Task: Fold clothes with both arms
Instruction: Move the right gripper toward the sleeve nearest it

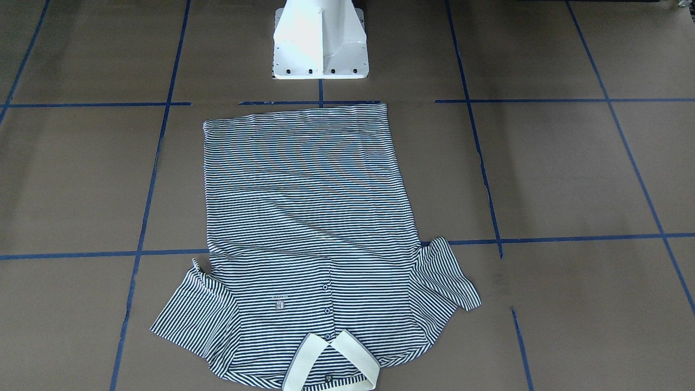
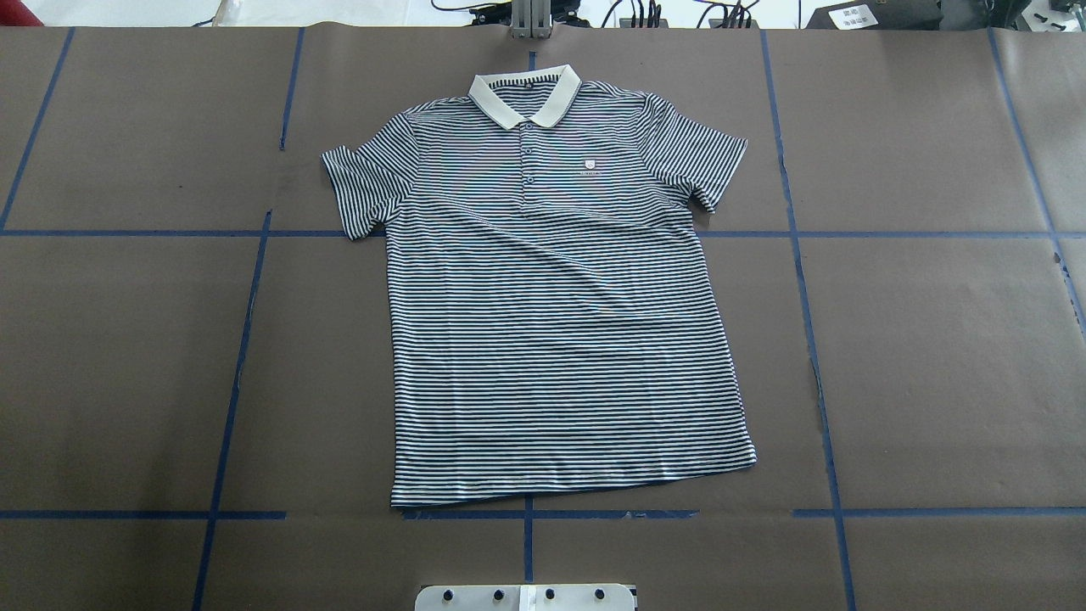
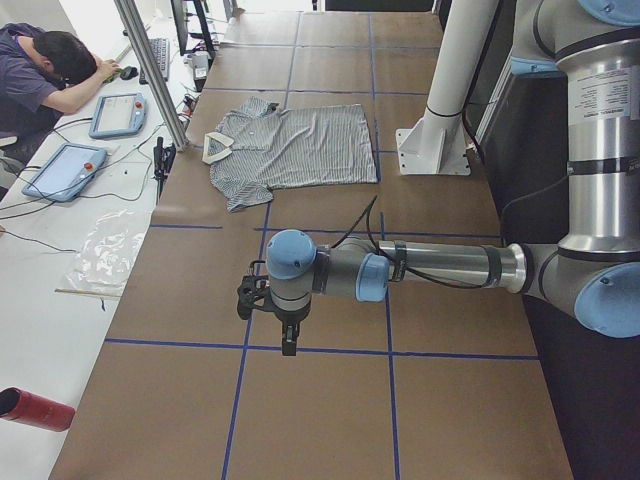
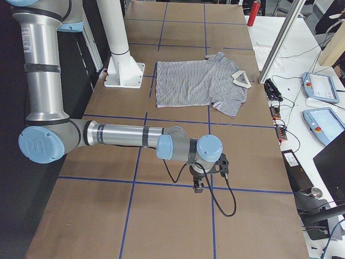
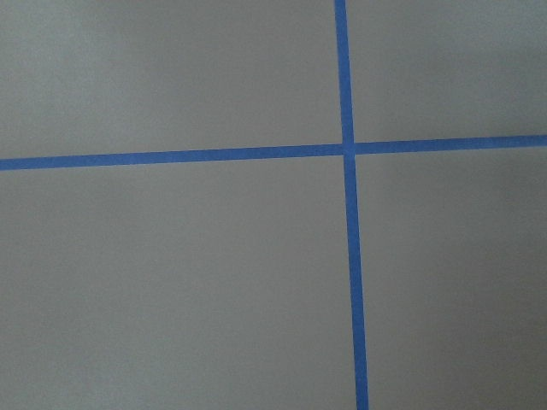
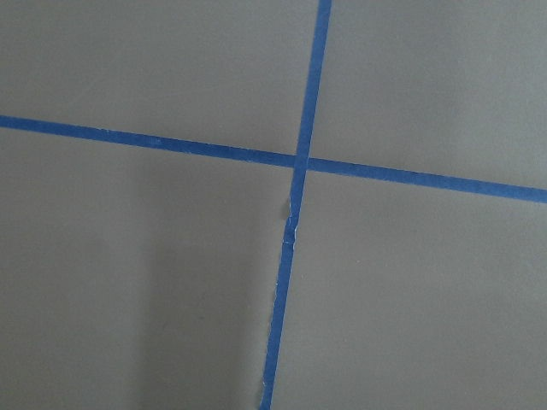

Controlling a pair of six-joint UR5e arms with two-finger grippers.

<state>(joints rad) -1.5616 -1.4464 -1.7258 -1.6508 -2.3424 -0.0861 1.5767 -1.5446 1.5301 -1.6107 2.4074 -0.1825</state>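
The striped polo shirt [image 2: 560,322] lies flat and face up on the brown table, with both sleeves spread. Its cream collar [image 2: 526,93] points away from the robot's base and its hem is nearest the base. The same shirt [image 1: 309,228] fills the middle of the front-facing view. My left gripper [image 3: 288,345] hangs over bare table far from the shirt [image 3: 300,145], at the table's left end. My right gripper [image 4: 198,189] hangs likewise at the right end, far from the shirt [image 4: 194,81]. I cannot tell whether either gripper is open or shut. Both wrist views show only table and blue tape.
The white pedestal base [image 1: 320,43] stands just behind the shirt's hem. Blue tape lines [image 2: 526,514] grid the brown table. Beyond the far edge, a person [image 3: 40,70] leans on a side desk with tablets [image 3: 65,170]. A red cylinder [image 3: 35,410] lies there too.
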